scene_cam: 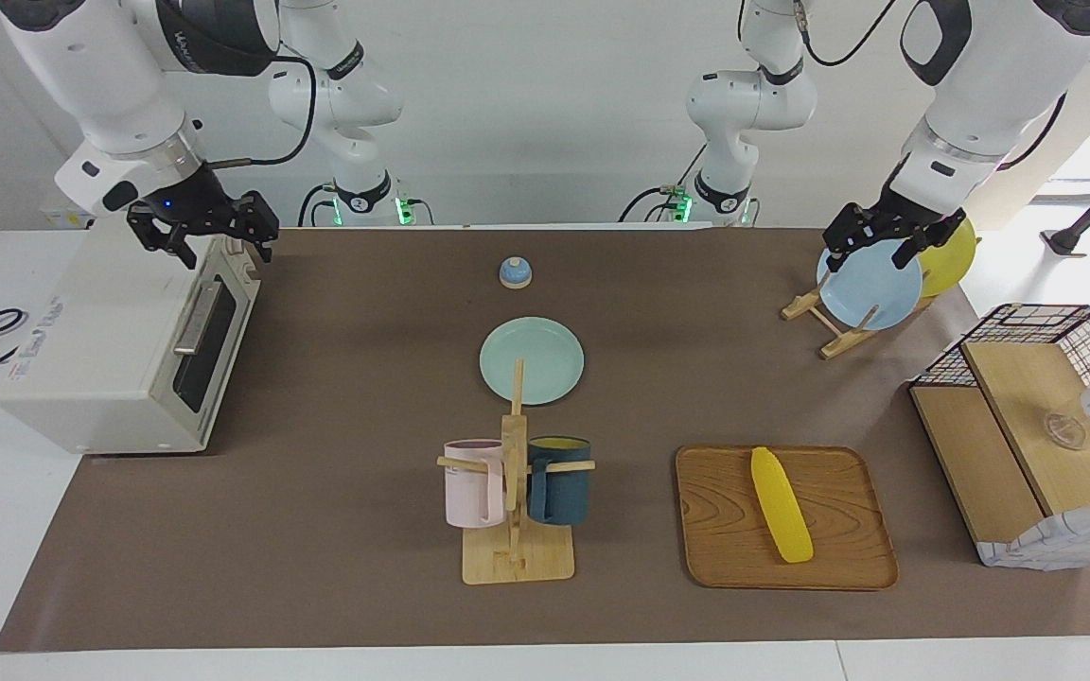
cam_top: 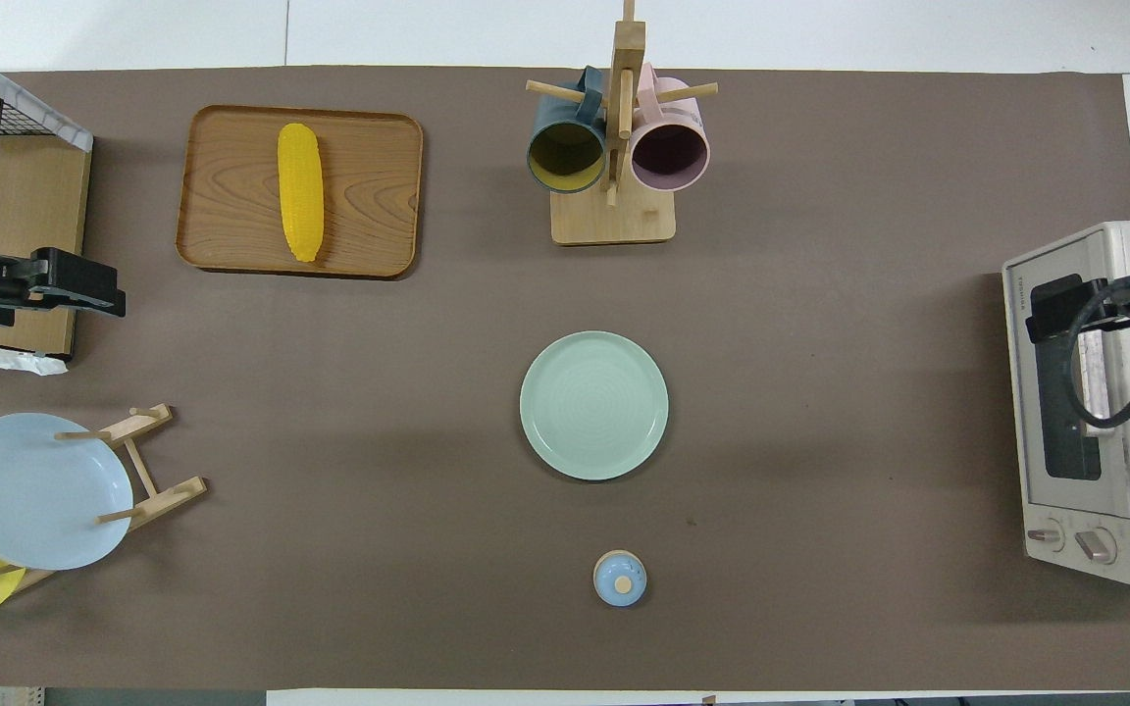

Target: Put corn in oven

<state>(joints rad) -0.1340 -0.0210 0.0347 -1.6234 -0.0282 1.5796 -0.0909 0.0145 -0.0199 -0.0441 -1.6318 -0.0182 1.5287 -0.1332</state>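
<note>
The smooth bright yellow corn cob lies flat on the rounded wooden serving tray, at the left arm's end of the brown tabletop and well away from the robots. In the overhead view the cob's long axis runs almost straight from 12 to 6 o'clock, so it points toward and away from the robots.

The left end effector hangs high above the pale blue plate standing in the wooden dish rack; its fingers are fully spread, and it carries nothing. In the overhead view the cob lies at about 2 o'clock from it. This arm looks much the nearer of the two, so the pick probably falls to it, with the fingers closing across the cob's narrow width.

The boxy off-white toaster oven stands at the right arm's end of the tabletop, its glass door with the metal bar handle closed. The right end effector hangs over the oven's top edge above the door, empty; its fingers are fully spread too. The door must come down before the cob can go in.
</note>
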